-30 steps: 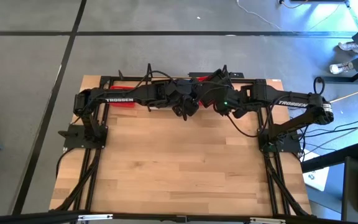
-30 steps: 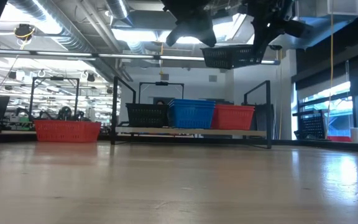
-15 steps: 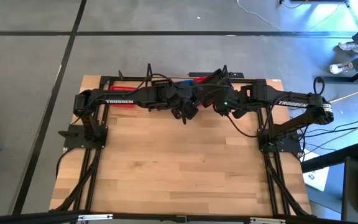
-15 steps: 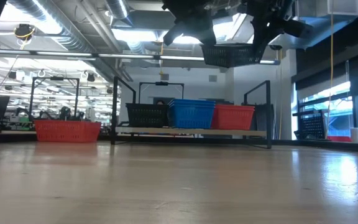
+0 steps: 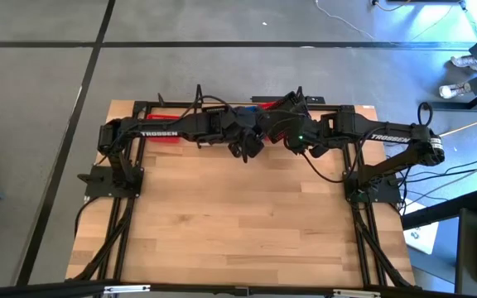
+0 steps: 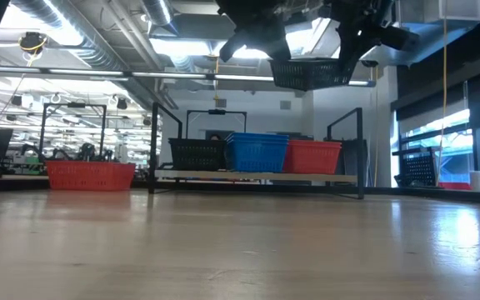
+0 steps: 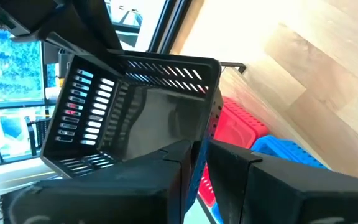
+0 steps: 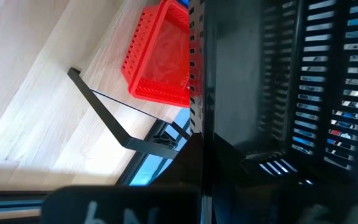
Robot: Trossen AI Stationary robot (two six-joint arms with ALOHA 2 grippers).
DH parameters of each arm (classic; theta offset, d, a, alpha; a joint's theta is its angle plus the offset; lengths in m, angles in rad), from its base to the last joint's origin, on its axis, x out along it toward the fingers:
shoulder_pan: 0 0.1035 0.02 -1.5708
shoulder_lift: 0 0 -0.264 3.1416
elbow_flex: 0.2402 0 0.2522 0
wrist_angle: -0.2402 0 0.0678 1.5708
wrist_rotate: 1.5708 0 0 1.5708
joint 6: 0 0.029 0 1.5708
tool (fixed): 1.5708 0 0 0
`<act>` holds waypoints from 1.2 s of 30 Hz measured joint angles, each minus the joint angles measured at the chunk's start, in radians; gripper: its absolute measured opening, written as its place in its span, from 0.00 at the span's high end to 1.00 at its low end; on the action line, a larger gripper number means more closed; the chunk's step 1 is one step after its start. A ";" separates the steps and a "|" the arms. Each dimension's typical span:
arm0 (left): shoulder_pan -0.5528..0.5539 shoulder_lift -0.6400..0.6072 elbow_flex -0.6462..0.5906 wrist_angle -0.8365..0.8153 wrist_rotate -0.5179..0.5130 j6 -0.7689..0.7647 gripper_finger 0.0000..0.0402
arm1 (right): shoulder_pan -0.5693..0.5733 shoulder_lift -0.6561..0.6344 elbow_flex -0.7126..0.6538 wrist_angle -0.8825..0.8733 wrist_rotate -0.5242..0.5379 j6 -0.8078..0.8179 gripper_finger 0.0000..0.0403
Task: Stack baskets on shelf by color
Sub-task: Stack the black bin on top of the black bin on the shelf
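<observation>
A black basket hangs high above the shelf, held by my right gripper. My left gripper is slightly open around one end of it, my right gripper shut on the other. In the high view both arms meet over the table's far edge, left gripper and right gripper. On the shelf board stand a black basket, a blue basket and a red basket side by side. Another red basket rests on the table left of the shelf. My left gripper straddles the black basket's end wall near a corner, one finger on its inner side and one on its perforated outer side. The basket is lifted clear, its open side turned toward the wrist camera. My right gripper is shut on the edge of the basket's other wall. The dark fingers merge with the wall, so the exact hold is hidden. The basket hangs clear above the shelf's red basket.
The shelf's thin black posts and frame stand at the table's far edge. The wide wooden tabletop stretches between the arm bases toward the near edge.
</observation>
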 joint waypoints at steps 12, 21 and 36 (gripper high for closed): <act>0.031 0.000 0.000 -0.001 0.055 0.000 0.88 | 0.000 0.000 0.000 0.011 -0.039 -0.002 0.99; 0.036 0.000 0.000 -0.001 0.093 -0.036 0.89 | 0.000 0.000 0.000 0.014 -0.042 -0.004 0.99; 0.017 0.000 0.000 -0.048 0.090 -0.054 0.99 | 0.000 0.000 0.000 0.032 -0.082 -0.004 0.99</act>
